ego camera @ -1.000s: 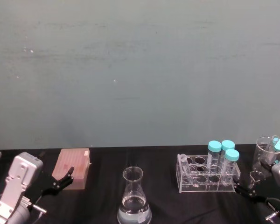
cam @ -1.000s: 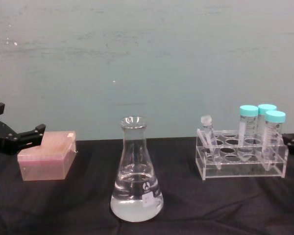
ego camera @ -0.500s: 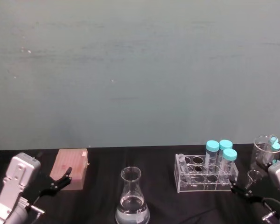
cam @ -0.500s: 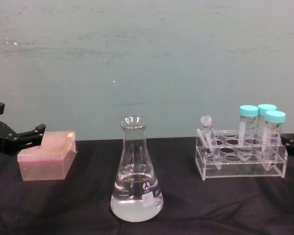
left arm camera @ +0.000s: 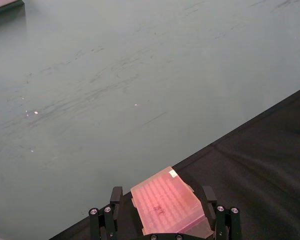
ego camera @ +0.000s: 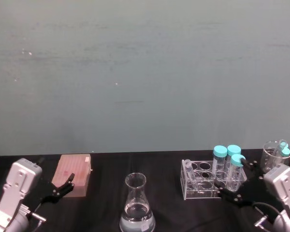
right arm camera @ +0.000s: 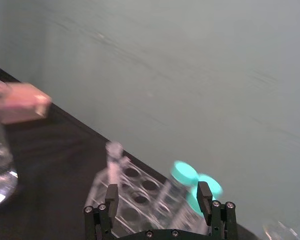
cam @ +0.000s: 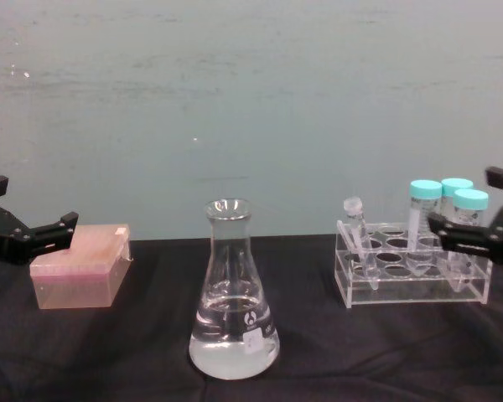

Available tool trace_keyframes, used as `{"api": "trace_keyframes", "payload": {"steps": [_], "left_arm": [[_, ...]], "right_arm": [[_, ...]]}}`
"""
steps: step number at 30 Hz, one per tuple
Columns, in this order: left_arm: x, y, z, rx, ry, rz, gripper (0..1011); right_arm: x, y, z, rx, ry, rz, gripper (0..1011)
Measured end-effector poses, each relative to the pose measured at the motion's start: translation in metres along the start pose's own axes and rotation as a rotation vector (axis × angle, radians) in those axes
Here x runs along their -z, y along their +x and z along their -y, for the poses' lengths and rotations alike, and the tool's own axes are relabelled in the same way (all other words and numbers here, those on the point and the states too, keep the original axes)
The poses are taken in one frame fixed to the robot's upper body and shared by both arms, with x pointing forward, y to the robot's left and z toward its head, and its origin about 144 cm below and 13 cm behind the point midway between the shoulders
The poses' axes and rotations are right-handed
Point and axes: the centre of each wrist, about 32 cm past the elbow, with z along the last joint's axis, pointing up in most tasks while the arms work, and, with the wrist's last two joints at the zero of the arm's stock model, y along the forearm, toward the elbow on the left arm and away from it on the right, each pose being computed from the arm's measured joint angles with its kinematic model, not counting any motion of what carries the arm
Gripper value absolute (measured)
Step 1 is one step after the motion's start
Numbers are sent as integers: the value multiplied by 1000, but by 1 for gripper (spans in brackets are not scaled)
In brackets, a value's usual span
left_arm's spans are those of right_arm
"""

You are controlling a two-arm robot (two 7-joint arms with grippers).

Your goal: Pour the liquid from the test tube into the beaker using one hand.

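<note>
While the tube (ego camera: 187, 169) stands in the near-left corner of the rack (ego camera: 203, 189), the head view is taken first: the right gripper (ego camera: 236, 181) is seen at the rack's right end, fingers spread, just beside the capped tubes (ego camera: 227, 157) and apart from the tube itself. The flask (ego camera: 137, 205) is placed well to the left of the rack, and the left gripper (ego camera: 63, 186) is parked by the box (ego camera: 75, 173). Over to the left wrist view: the left gripper (left arm camera: 161, 200) is shown open with the box (left arm camera: 165, 207) ahead of it, nothing held. On to the right wrist view: the right gripper (right arm camera: 157, 192) is opened wide and empty, the tube (right arm camera: 114, 160) is caught off to one side of the fingers' line, and the capped tubes (right arm camera: 185, 175) lie nearer the middle. Finally the chest view: the tube (cam: 358, 243) is leaned in the rack (cam: 411, 289), the right gripper (cam: 461, 201) is held in front of the capped tubes (cam: 448, 213), and the flask (cam: 233, 310) is already part filled; how much the tube holds cannot be told. Trouble is judged likeliest at the grasp: a capped tube could be caught instead, or the rack shoved, because the fingers are lined up on the wrong end. A leaning, slim tube could also be pinched off-centre and slipped, and the flask's narrow neck could be missed at the pour.
</note>
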Motion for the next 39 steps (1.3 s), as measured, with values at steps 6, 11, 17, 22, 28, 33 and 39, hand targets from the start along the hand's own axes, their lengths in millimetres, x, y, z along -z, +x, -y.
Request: {"api": "trace_keyframes", "payload": {"steps": [6,11,17,22,28,33,39], "left_arm": [[0,0,0,0,0,0,1000],[0,0,0,0,0,0,1000],[0,0,0,0,0,0,1000],[0,0,0,0,0,0,1000],[0,0,0,0,0,0,1000],[0,0,0,0,0,0,1000],[0,0,0,0,0,0,1000]], "right_arm": [[-10,-5,-12,-79,49,-2,1004],[-17,-9,-24,-130,61,10,1004],[-24,-10,-39,-143,44,38,1004],[-29,-10,-53,-135,14,57,1004],[-32,-11,-65,-126,-17,54,1004],[-34,-14,-76,-126,-51,37,1004],[-33,-19,-87,-129,-76,18,1004]]}}
